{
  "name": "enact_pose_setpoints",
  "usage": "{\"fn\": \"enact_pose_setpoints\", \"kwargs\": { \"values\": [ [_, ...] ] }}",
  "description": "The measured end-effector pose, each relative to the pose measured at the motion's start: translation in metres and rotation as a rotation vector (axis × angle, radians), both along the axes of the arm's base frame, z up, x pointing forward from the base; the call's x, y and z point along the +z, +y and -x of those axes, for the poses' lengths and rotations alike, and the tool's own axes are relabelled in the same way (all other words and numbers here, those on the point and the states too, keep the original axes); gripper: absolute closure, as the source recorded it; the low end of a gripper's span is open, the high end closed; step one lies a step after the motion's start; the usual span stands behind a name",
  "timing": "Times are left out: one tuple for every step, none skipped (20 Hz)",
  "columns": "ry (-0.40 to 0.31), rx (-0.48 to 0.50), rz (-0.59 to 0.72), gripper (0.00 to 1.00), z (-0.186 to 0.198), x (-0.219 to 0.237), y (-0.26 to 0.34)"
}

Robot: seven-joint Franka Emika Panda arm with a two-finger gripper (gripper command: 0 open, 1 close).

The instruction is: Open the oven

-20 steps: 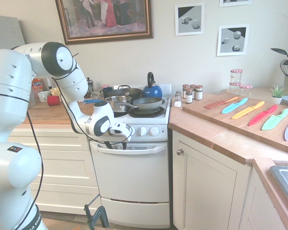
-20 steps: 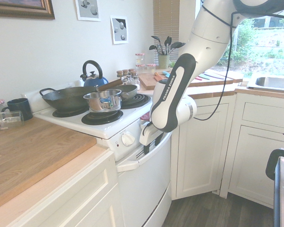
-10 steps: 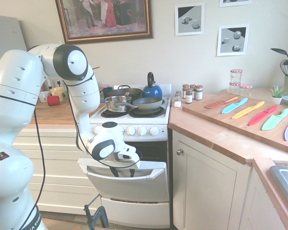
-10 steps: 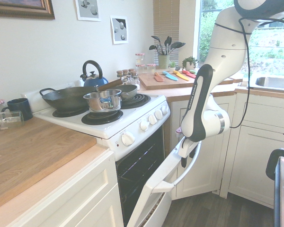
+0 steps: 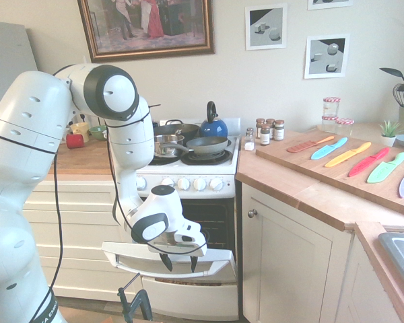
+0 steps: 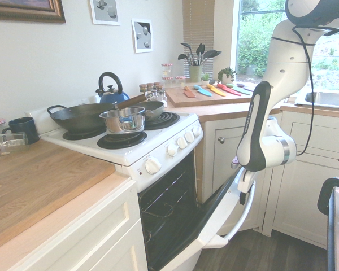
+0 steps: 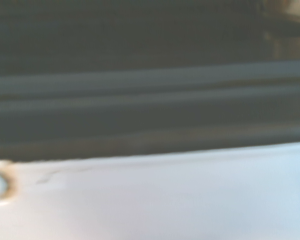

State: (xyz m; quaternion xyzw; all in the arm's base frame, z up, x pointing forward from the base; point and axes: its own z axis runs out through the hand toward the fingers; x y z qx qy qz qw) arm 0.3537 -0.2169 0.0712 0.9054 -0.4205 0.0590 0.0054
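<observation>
Pincer spread wide, fingers behind door handle, unclamped; oven door part-lowered. Best: pull outward and down, following hinge arc.

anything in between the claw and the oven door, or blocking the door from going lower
Nothing visible, either way. The claw is right at the door, by its handle, and no object shows beneath the door.
</observation>
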Motion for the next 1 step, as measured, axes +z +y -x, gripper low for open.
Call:
{"fn": "enact_pose_setpoints", "kwargs": {
  "values": [
    [0.031,-0.048,-0.014,0.00,0.0085,0.0019,-0.0073]
  ]
}}
